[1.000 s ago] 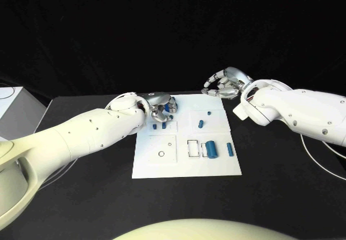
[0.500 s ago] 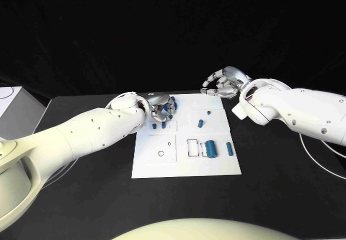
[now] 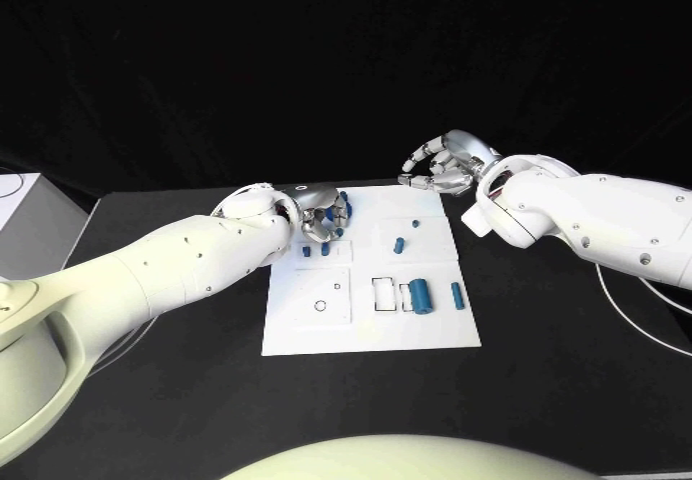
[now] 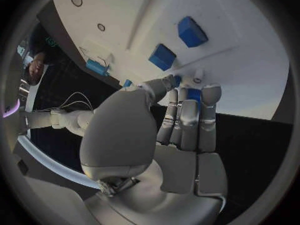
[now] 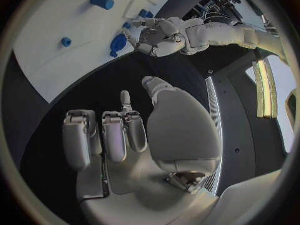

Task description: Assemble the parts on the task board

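Note:
The white task board [image 3: 303, 335] lies mid-table. My left hand [image 3: 325, 216] rests over its far left corner, fingers closed together around a blue part [image 4: 194, 93], which also shows as a blue disc [image 5: 117, 44] at its fingertips. Two short blue pegs [image 3: 307, 253] [image 3: 330, 251] stand just nearer than that hand and appear as blue blocks [image 4: 190, 31] [image 4: 162, 56]. A thick blue cylinder [image 3: 421, 296] and a slim blue pin [image 3: 457, 295] lie at the board's right. My right hand [image 3: 440, 168] hovers beyond the far right corner, fingers loosely curved, holding nothing.
Two small blue studs [image 3: 400, 243] [image 3: 417, 225] stand on the board's far right quarter. A rectangular slot [image 3: 387, 295] lies beside the thick cylinder, and a ring mark [image 3: 323, 306] sits in the near left quarter. Black table [image 3: 577, 380] surrounds the board.
My right hand has stayed in place, beyond the board's far right corner. My left hand stays at the far left corner with only slight finger movement.

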